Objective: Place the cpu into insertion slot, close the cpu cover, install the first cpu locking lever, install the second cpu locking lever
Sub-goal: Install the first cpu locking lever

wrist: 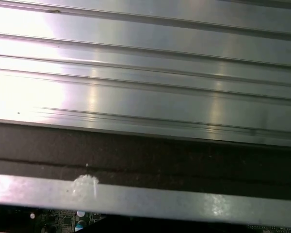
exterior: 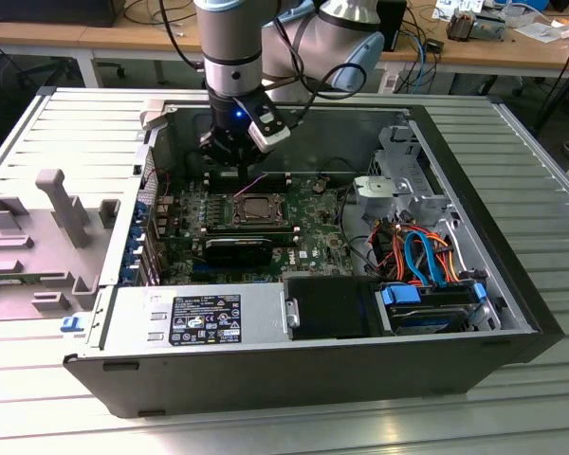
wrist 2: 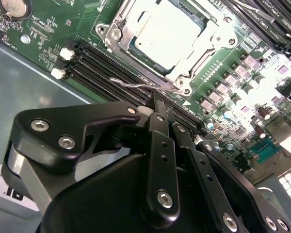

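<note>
Clearly clenched, claw (wrist 2: 157, 109) with fingers pressed together, tips poised just beside wire locking lever (wrist 2: 136, 83) at socket edge. Beyond, cpu (wrist 2: 167, 31) seated in insertion slot (exterior: 257, 210), cpu cover (wrist 2: 117, 30) down around it. Lever-latching stage, judging thus; calls for pressing lever under its hook.

Computer case (exterior: 294, 370) on slatted table (exterior: 512, 417)
</note>
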`<action>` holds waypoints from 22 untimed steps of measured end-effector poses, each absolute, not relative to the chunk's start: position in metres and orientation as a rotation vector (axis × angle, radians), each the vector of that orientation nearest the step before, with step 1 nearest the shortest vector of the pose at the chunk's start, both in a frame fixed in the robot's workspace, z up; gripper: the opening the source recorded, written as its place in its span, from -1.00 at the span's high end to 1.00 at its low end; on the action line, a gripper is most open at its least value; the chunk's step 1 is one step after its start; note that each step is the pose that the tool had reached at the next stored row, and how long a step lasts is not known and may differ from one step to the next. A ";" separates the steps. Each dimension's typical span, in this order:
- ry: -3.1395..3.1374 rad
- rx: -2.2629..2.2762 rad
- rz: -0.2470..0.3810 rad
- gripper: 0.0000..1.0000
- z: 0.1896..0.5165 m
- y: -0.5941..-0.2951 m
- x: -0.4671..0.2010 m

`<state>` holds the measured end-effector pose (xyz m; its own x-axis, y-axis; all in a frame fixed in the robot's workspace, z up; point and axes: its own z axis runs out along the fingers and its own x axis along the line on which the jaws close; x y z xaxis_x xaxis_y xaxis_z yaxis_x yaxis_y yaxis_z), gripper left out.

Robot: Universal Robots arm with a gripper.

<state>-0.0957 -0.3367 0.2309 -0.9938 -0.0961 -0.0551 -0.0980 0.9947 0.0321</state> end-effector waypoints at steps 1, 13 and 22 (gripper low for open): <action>3.084 -0.154 0.054 0.79 0.230 -0.337 -0.095; 3.082 -0.191 0.055 0.79 0.221 -0.334 -0.093; 3.081 -0.205 0.050 0.79 0.217 -0.334 -0.091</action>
